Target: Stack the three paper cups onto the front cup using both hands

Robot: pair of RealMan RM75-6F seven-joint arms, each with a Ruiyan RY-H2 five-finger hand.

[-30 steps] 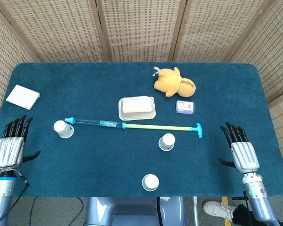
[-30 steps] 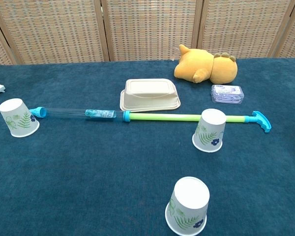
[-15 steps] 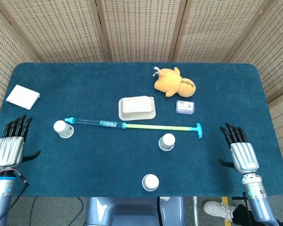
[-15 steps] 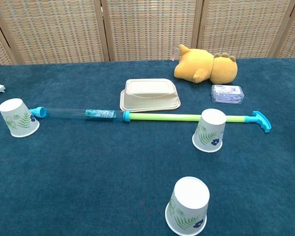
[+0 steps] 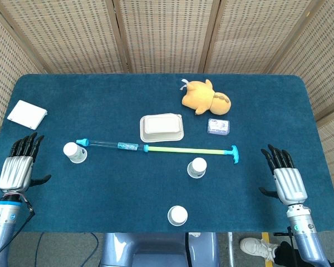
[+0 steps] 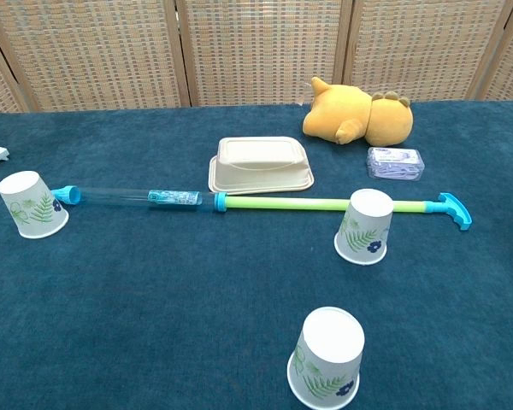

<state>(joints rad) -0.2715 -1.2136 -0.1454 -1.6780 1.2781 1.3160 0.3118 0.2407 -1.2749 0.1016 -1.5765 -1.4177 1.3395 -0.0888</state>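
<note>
Three upside-down paper cups with leaf prints stand on the blue table. The front cup (image 5: 177,215) (image 6: 327,358) is near the front edge at the middle. A second cup (image 5: 197,167) (image 6: 364,226) stands right of centre, just in front of the green rod. The third cup (image 5: 74,152) (image 6: 32,204) is at the left by the rod's blue tip. My left hand (image 5: 18,167) hovers at the table's left edge, fingers spread, empty. At the right edge my right hand (image 5: 285,177) is likewise spread and empty. Neither hand shows in the chest view.
A long rod (image 5: 156,148) with a clear and a green section lies across the middle. Behind it sit a beige lidded box (image 5: 162,127), a yellow plush toy (image 5: 205,97) and a small clear case (image 5: 218,126). A white pad (image 5: 27,114) lies at the far left.
My left hand has shifted slightly to the right and forward over the table's left edge. The right hand and the cups have stayed where they were.
</note>
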